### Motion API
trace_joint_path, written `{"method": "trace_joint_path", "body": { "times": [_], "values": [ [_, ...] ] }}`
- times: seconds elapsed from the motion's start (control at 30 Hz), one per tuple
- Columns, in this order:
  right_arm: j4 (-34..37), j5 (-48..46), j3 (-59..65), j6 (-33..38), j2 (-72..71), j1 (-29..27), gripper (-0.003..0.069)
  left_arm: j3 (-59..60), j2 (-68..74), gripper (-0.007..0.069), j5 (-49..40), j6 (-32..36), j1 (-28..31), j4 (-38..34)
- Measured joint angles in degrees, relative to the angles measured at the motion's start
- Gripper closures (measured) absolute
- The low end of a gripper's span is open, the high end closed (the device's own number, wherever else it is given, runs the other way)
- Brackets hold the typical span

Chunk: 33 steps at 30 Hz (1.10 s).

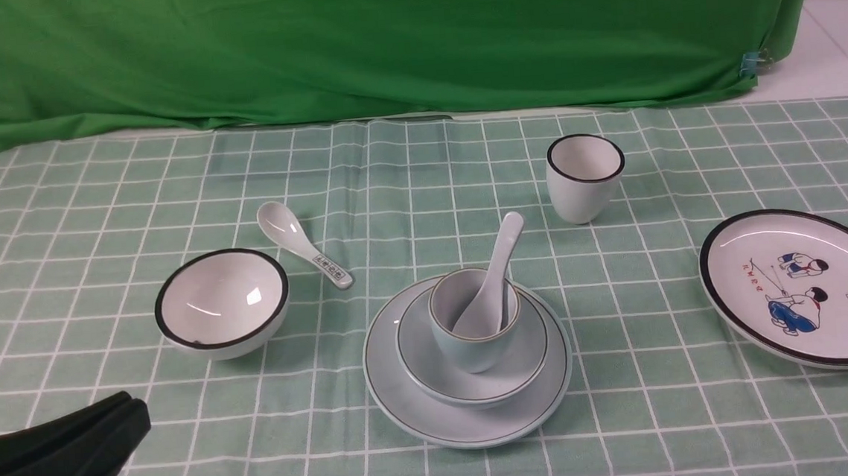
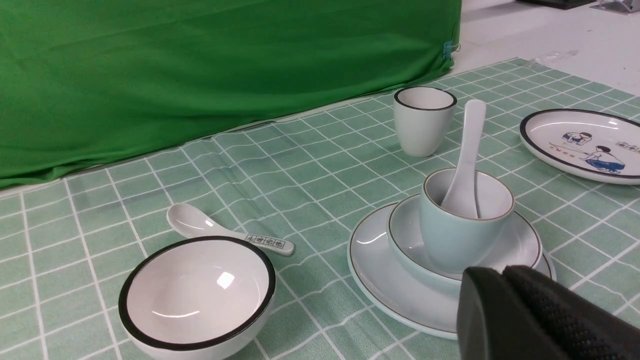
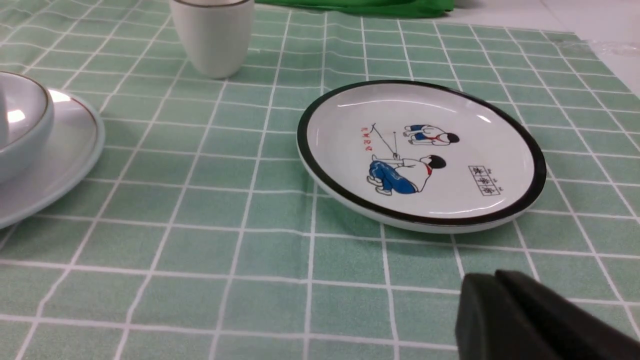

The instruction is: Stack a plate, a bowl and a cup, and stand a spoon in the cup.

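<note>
Left pincer: matte black plastic, wedge-shaped tapering fingers, a small metal screw at the base (7 o'clock corner). Right pincer: same black, smooth-edged.

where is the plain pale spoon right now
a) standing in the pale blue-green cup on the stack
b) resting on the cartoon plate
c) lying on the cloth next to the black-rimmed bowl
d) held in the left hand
a: the spoon stands tilted in the cup, which sits in the bowl on the plate.
</note>
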State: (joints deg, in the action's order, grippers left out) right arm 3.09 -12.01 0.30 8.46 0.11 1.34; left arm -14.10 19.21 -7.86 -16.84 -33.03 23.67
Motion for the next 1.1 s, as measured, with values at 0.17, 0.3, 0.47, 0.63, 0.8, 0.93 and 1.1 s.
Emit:
{"method": "trace_joint_path", "body": {
  "times": [0.17,0.3,0.47,0.63,0.8,0.93,1.1],
  "values": [
    [0.1,0.0,0.0,0.0,0.0,0.0,0.0592,1.3,-0.2,0.0612,0.7,1.7,0.1,-0.1],
    [0.1,0.0,0.0,0.0,0.0,0.0,0.0584,3.4,-3.5,0.0612,1.3,10.1,4.6,-9.1],
    [0.1,0.0,0.0,0.0,0.0,0.0,0.0572,7.6,-11.0,0.0612,4.2,23.2,16.7,-24.0],
    [0.1,0.0,0.0,0.0,-0.1,0.0,0.0555,13.7,-18.8,0.0612,5.7,28.4,32.5,-30.8],
    [0.2,0.0,0.0,0.0,-0.1,0.0,0.054,14.4,-19.2,0.0612,-3.3,24.1,39.1,-31.4],
    [0.2,0.0,0.0,0.0,-0.1,0.0,0.053,14.5,-19.2,0.0612,-6.2,23.2,39.4,-31.5],
    [0.2,0.0,0.0,0.0,-0.1,0.0,0.0511,14.5,-19.2,0.0612,-5.8,22.8,39.4,-31.5]
  ]
}}
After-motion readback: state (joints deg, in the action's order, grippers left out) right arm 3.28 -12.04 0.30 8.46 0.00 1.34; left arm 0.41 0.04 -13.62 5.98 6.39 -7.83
